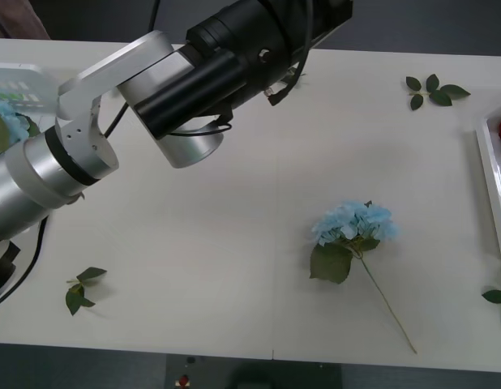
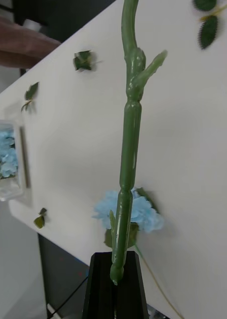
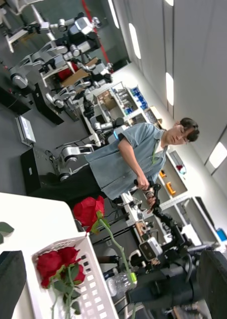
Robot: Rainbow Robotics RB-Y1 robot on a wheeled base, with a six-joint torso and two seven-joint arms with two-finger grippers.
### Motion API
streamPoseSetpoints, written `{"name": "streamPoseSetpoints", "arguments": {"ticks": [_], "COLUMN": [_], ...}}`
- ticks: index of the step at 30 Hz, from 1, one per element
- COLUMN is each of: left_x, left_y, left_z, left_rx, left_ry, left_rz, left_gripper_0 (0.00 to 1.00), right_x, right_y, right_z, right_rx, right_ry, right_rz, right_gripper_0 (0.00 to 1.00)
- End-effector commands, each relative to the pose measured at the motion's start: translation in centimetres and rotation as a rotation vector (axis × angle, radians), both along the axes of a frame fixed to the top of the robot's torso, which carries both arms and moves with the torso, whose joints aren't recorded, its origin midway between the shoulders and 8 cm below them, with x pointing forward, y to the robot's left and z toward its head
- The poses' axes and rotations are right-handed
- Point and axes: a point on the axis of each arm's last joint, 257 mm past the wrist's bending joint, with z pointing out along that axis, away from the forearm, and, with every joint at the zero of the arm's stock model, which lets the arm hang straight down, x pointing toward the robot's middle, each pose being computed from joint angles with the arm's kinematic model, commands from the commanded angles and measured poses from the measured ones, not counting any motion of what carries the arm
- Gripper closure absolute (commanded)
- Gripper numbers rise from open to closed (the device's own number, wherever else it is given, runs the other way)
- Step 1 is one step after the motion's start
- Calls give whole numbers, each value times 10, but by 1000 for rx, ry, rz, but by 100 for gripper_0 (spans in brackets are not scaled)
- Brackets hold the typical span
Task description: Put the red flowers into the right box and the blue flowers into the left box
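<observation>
My right gripper (image 2: 115, 271) has its fingers clenched on a red flower's stem (image 2: 129, 144) — held above the right box (image 3: 91, 279); one blue flower (image 1: 353, 222) lies on the counter (image 1: 234, 243), centre-right. Left fingers — released.

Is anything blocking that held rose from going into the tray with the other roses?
Nothing visible does. The right gripper holds the rose by its stem, the bud near the right box, with only air between them. The roses already inside leave bare floor.
</observation>
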Motion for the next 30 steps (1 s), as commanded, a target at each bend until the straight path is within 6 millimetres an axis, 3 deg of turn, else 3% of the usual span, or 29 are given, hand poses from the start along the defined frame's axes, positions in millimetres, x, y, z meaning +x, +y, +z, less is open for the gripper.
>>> {"name": "streamPoseSetpoints", "arguments": {"ticks": [1, 6, 14, 16, 22, 30], "left_x": [-9, -19, -31, -40, -55, -61], "left_y": [12, 33, 63, 61, 52, 49], "left_z": [-6, -40, -99, -118, -143, -170], "left_rx": [82, 229, 460, 488, 481, 522], "left_ry": [-93, -198, -353, -360, -245, -107], "left_rz": [-31, -82, -118, -128, 2, 223], "left_gripper_0": [0, 0, 0, 0, 0, 0], "right_x": [3, 3, -1, -5, -16, -19], "right_y": [-36, -82, -138, -152, -190, -205], "right_z": [8, -14, -38, -44, -64, -101], "right_rx": [-163, -321, -521, -570, -684, -773], "right_ry": [-21, 39, 117, 143, 192, 218], "right_rz": [-58, -164, -283, -312, -388, -393], "right_gripper_0": [100, 100, 100, 100, 100, 100]}}
